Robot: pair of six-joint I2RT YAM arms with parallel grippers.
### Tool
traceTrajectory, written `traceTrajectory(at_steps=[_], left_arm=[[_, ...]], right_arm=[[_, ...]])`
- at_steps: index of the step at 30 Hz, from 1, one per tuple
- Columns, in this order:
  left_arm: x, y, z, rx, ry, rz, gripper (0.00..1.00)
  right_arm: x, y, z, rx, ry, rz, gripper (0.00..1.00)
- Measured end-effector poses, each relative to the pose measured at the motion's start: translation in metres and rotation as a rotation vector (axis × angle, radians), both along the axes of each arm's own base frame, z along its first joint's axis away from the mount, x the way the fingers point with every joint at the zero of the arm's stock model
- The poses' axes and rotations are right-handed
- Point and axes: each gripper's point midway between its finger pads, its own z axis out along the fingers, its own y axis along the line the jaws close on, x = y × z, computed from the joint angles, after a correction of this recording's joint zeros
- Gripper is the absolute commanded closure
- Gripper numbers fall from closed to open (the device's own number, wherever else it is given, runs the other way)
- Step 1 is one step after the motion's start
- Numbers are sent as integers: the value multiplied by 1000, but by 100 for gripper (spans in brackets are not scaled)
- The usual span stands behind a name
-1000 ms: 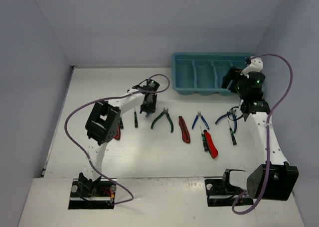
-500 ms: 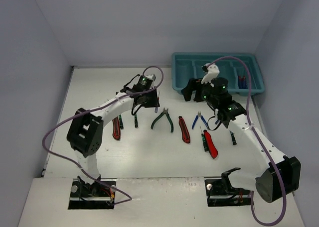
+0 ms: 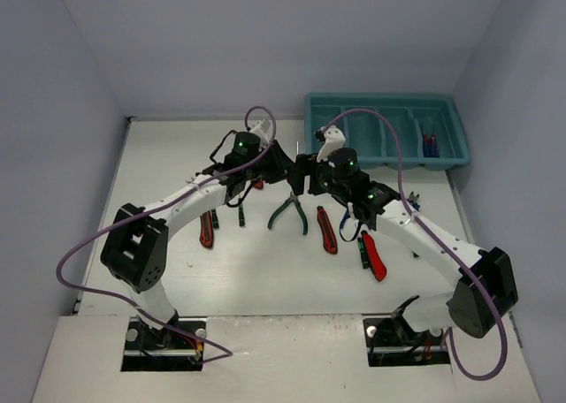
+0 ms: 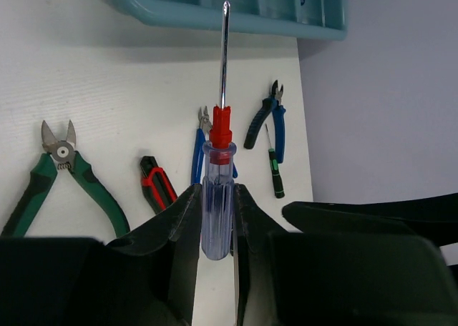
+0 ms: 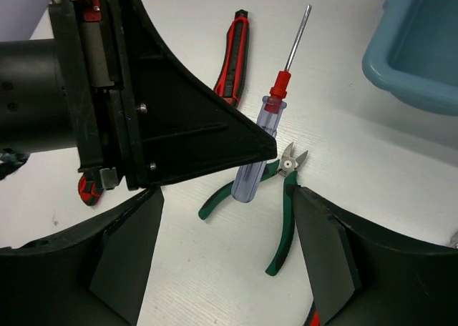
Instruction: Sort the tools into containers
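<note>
Green pliers lie on the desk, with the right end effector well above them, released and empty. Facing it, the left end effector is clenched on a screwdriver, held clear of the desk, tip towards the tray at the far right.

High rear overview, two close wrist views; green pliers common to all.

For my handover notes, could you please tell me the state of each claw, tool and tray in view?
Left claw, shut on the screwdriver.
Right claw, open, empty.
Screwdriver, held above the table.
Green pliers, lying flat, handles spread.
Tray, tools in its right-end compartment.
</note>
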Motion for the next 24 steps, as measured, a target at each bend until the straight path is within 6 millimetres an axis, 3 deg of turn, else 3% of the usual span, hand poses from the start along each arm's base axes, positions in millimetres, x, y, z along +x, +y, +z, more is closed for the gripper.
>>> traceTrajectory(at_steps=[11,17,22,24], left_arm=[[-11,3,28,-81,-25,6,100],[-14,5,32,-93,-37,3,100],[-15,6,29,-93,-33,1,100],[-15,6,30,-95,-36,0,100]], right_arm=[[7,3,-12,-24,4,-77,47],[11,4,-17,-30,14,-85,58],[11,8,-20,-32,19,-81,81],[11,9,-19,-30,18,-76,96]])
